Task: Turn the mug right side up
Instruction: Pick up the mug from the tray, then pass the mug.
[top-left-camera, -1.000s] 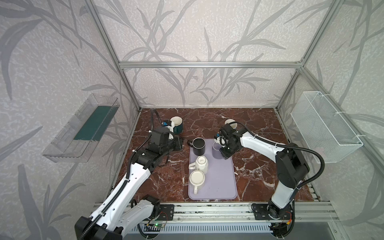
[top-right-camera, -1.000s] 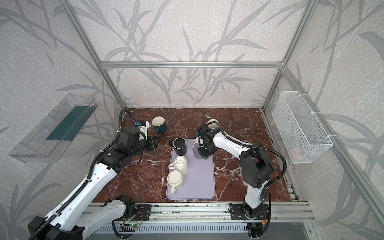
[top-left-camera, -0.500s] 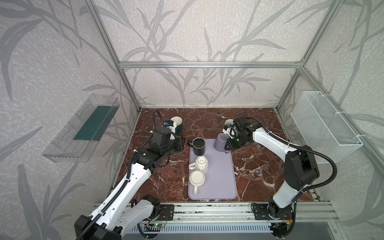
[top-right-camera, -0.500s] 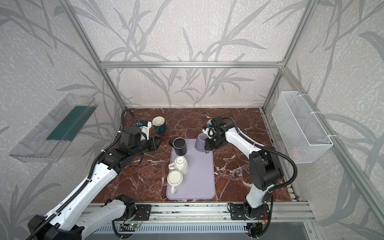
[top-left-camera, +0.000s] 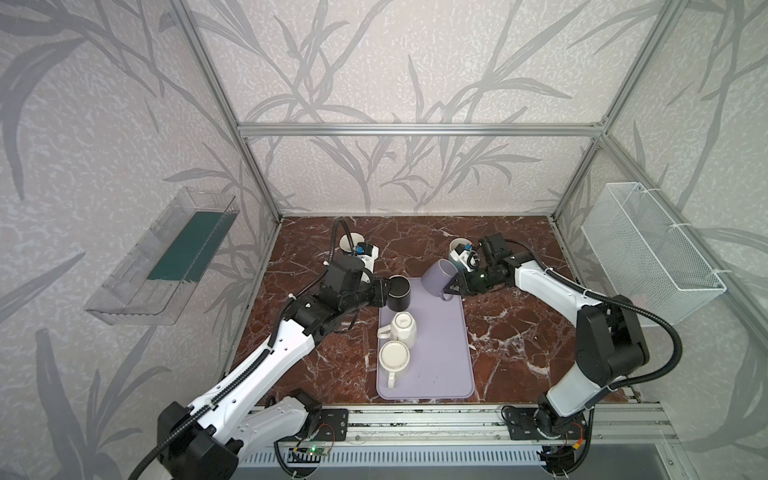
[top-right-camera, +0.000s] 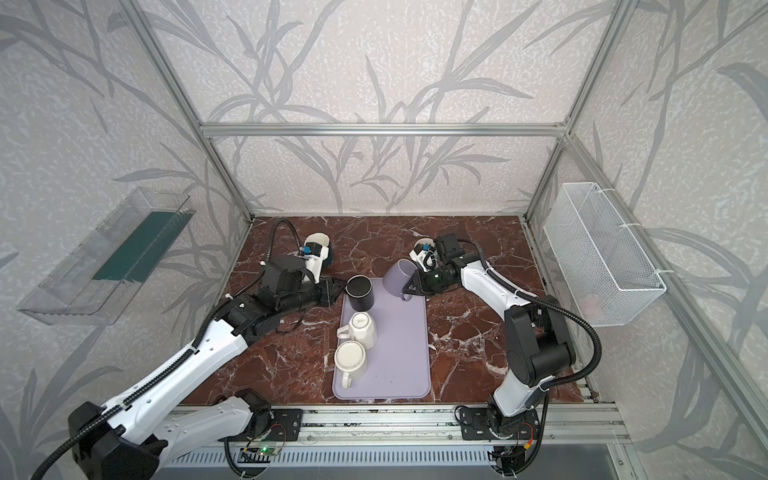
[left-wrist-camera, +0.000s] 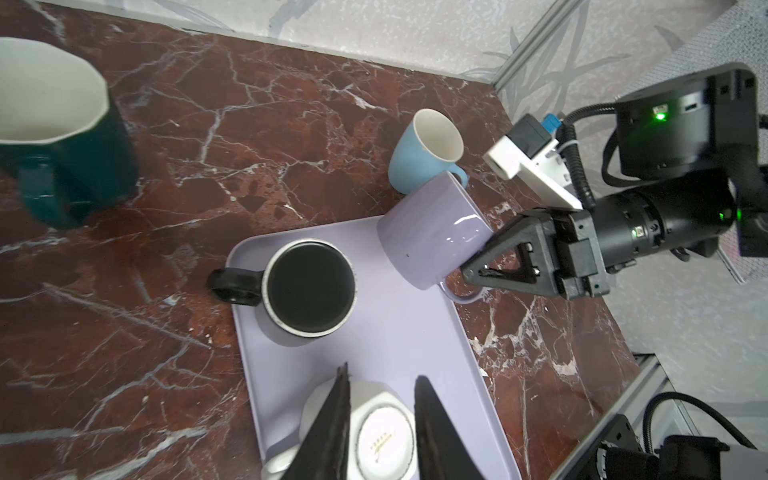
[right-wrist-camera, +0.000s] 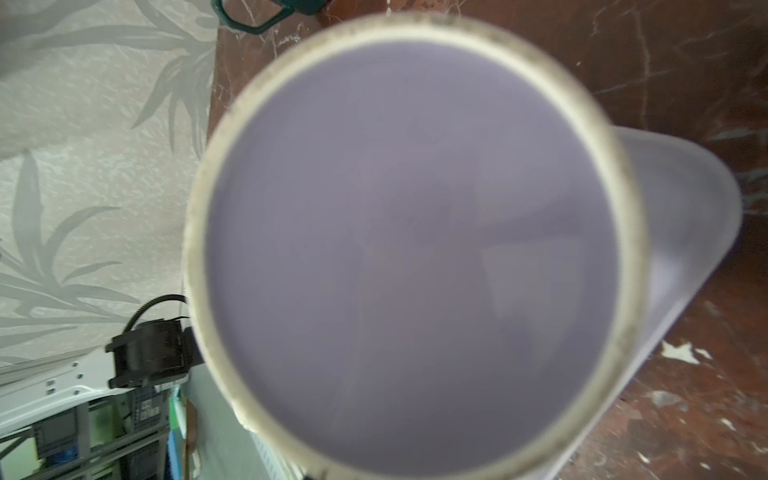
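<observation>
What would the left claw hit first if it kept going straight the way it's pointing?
Probably the upside-down black mug on the tray; the left claw points at it, though height is unclear.

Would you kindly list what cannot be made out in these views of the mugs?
- Right wrist view: lilac mug fills the frame, blurred, hiding how the right gripper holds it.
- Left wrist view: print on the base of the white mug is too small.
- Left wrist view: teal mug cut off by the edge.
</observation>
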